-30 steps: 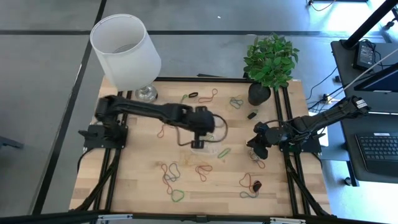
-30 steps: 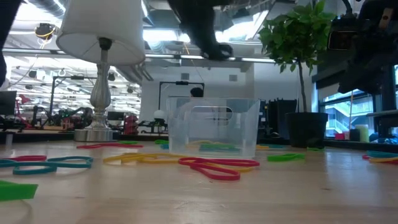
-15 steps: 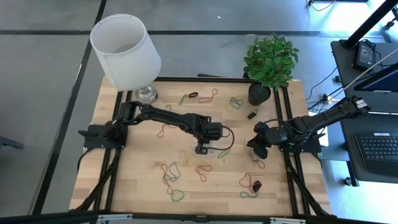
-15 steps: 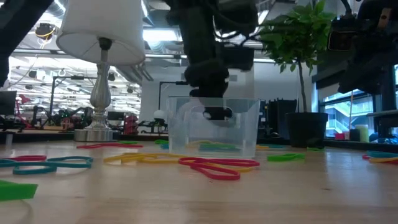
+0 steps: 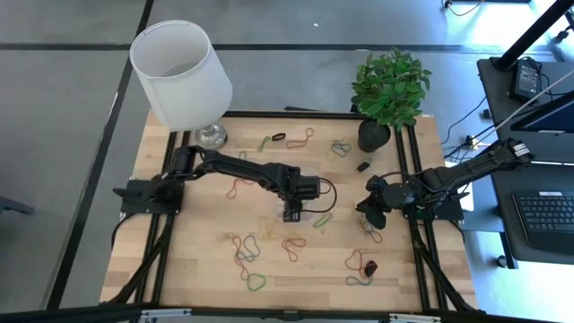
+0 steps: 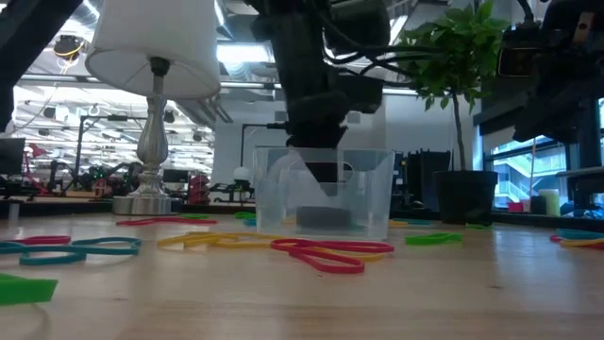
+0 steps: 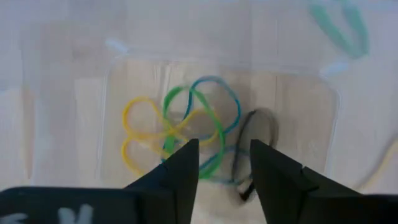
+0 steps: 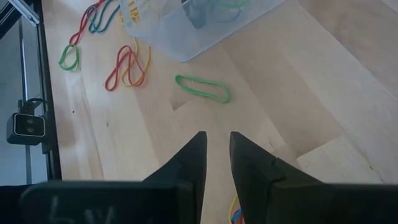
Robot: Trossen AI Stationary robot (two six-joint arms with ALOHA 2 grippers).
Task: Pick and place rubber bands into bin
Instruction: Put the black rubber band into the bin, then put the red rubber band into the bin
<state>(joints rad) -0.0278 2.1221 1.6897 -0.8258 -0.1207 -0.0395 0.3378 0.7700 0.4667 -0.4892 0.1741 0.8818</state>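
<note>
Clear bin (image 5: 289, 205), long axis front to back, under parted left claw (image 7: 224, 163).

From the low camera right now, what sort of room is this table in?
Probably a robotics lab or workshop: exposed ceiling ducts, benches crowded with equipment behind the wooden table, and a desk with a keyboard beside it.

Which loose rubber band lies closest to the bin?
The green rubber band lying alone on the table just outside the bin; the red and yellow ones lie farther off.
</note>
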